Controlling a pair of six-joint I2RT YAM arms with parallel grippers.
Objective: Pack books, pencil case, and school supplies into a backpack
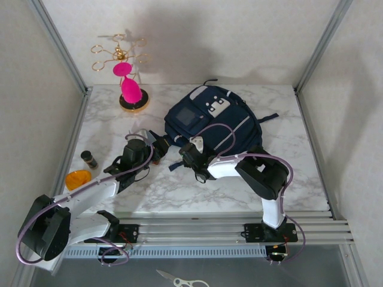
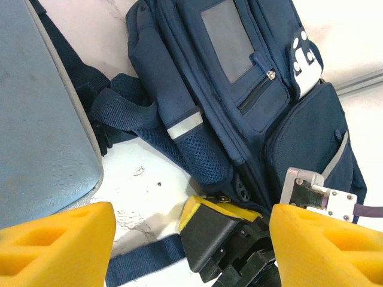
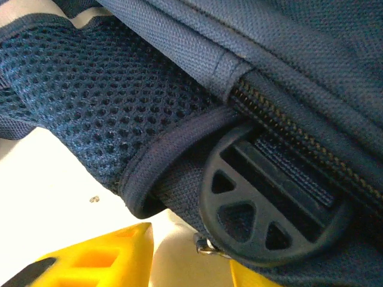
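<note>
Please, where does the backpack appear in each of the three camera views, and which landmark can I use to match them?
Top external: the backpack lies in the middle of the table's far half.
Left wrist: it covers the upper middle and the right.
Right wrist: very close, across most of the picture.
Shared landmark: its blue mesh panel, in both wrist views.

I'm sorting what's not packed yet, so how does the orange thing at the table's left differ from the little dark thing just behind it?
The orange piece is bright and rounded, lying low and flat; the dark item is almost black, a small cylinder standing upright. The orange piece is also the wider, the dark item narrower. Both sit by the left edge of the table, outside the backpack.
</note>
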